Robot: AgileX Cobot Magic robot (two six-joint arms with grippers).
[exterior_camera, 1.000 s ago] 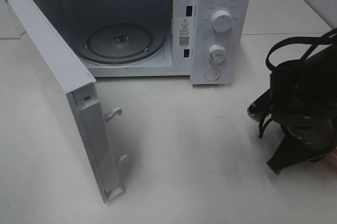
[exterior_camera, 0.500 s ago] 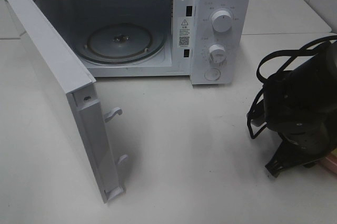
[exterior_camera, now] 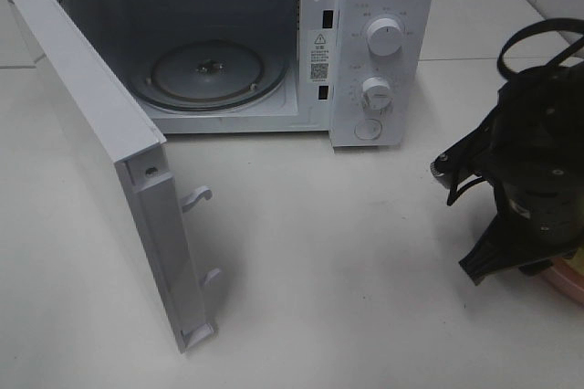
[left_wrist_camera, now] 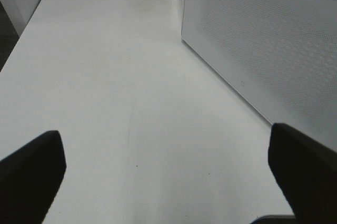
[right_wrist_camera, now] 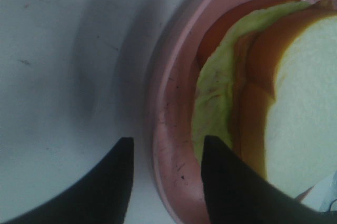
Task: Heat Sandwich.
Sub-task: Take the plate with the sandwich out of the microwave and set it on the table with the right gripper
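The sandwich (right_wrist_camera: 295, 103), white bread with tan crust, green lettuce and red filling, lies on a round pink plate (right_wrist_camera: 168, 103). In the right wrist view my right gripper (right_wrist_camera: 168, 140) is open, its dark fingers straddling the plate's rim: one over the table, one inside the rim next to the lettuce. In the high view the right arm (exterior_camera: 534, 188) covers the sandwich, and only a sliver of the plate (exterior_camera: 570, 281) shows at the right edge. My left gripper (left_wrist_camera: 166, 145) is open and empty over bare table, and is out of the high view.
A white microwave (exterior_camera: 383, 5) stands at the back, its door (exterior_camera: 100, 133) swung wide open toward the front left. Its glass turntable (exterior_camera: 210, 74) is bare. The door's meshed panel (left_wrist_camera: 263, 50) stands close beside my left gripper. Two knobs (exterior_camera: 381, 37) sit on the microwave's right panel.
My right arm has shifted and turned over the plate at the right edge, its cables swinging up and to the right. The microwave and its door have not moved.
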